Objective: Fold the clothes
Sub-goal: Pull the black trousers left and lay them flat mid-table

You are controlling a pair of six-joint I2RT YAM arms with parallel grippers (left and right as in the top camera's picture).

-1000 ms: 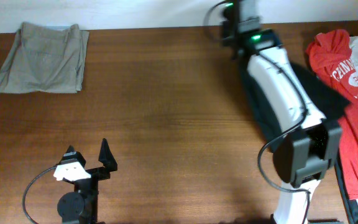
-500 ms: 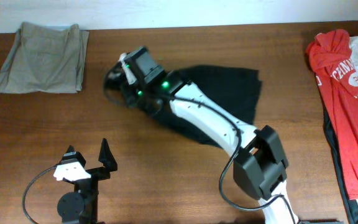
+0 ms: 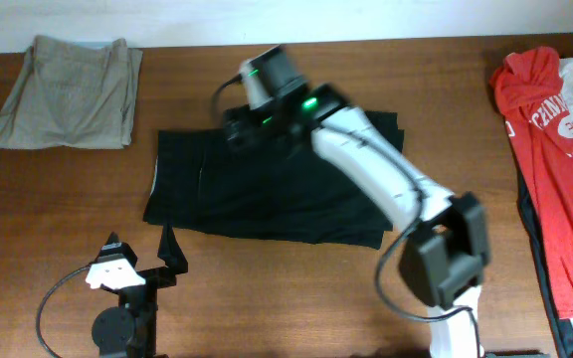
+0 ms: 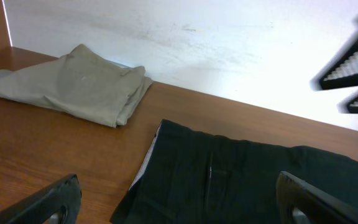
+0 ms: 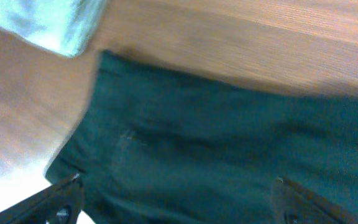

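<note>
Clothes [image 3: 257,194] lie spread flat mid-desk [image 3: 267,298], white stripe along the left edge, well apart from the khaki trousers [image 3: 68,91] and the red top [image 3: 555,149]. Right jaws hang wide over the garment, holding nothing. Left jaws stand wide near its near-left corner, empty.

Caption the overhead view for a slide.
Right claw over spread black fabric garment; left claw open; folded khaki trousers and red hooded top aside.
</note>
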